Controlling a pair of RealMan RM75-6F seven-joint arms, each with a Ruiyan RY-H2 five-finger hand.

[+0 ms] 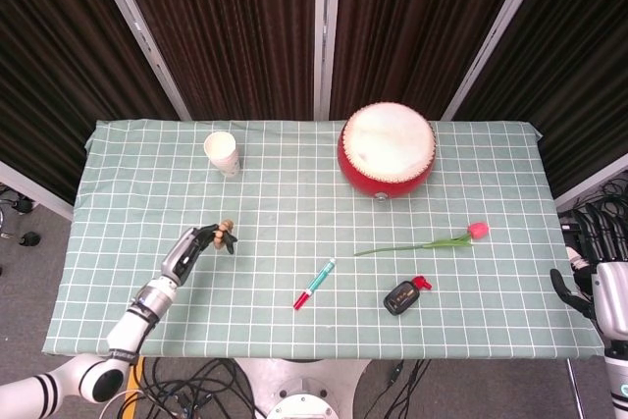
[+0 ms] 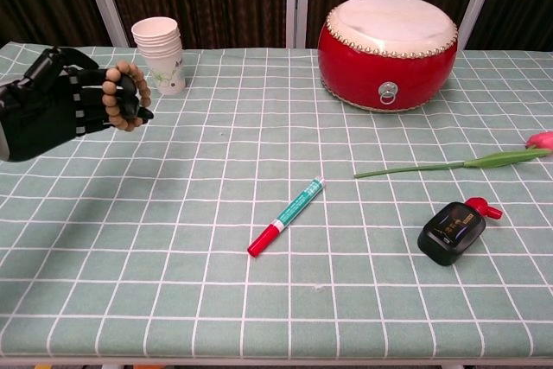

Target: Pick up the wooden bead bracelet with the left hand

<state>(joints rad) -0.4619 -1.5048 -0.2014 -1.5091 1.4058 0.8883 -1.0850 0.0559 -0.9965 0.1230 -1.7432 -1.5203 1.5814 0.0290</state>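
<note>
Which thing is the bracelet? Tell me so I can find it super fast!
Start at the big red drum, then look far left to the stack of paper cups. Beside them the black left hand holds the wooden bead bracelet, the only ring of round tan beads.

Head view overhead, far; chest view low, near — shared table (image 1: 294, 193).

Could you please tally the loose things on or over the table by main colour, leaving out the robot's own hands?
Red: 1, drum
Teal: 1, marker
White: 1, paper cup stack
Brown: 1, wooden bead bracelet
Green: 1, tulip
Black: 1, small bottle
Total: 6
</note>
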